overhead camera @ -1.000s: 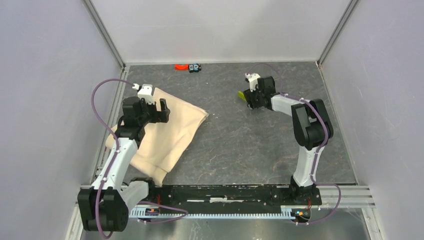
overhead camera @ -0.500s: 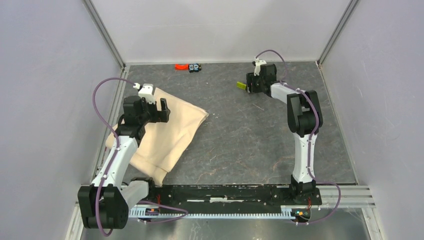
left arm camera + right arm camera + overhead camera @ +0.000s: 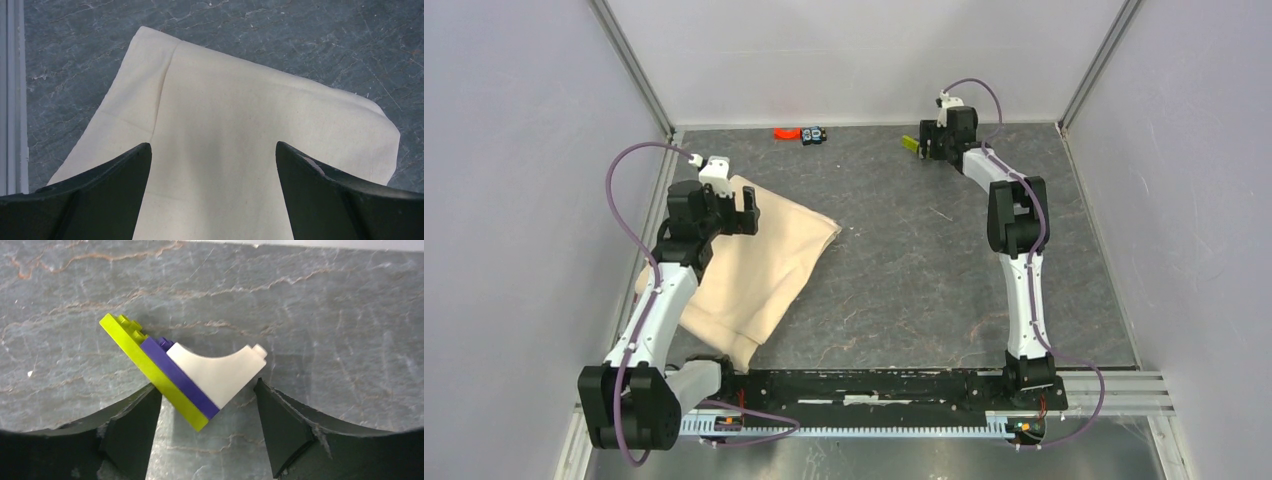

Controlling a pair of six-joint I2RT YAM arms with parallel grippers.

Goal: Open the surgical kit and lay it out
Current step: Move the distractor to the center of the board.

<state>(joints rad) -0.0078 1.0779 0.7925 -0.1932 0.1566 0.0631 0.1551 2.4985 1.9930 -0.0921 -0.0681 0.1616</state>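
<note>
Grey stone tabletop (image 3: 904, 280) — beige cloth wrap (image 3: 240, 115) lies directly below left gripper (image 3: 212, 145), jaws spread wide.

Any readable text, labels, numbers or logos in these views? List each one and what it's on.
No text can be read in any view.
beige cloth wrap: plain fabric, no print or tag showing.
yellow-green, purple and white brick piece: no lettering visible on its faces.
small orange and black pieces by the far wall: light marks on the black one, too small to make out.
</note>
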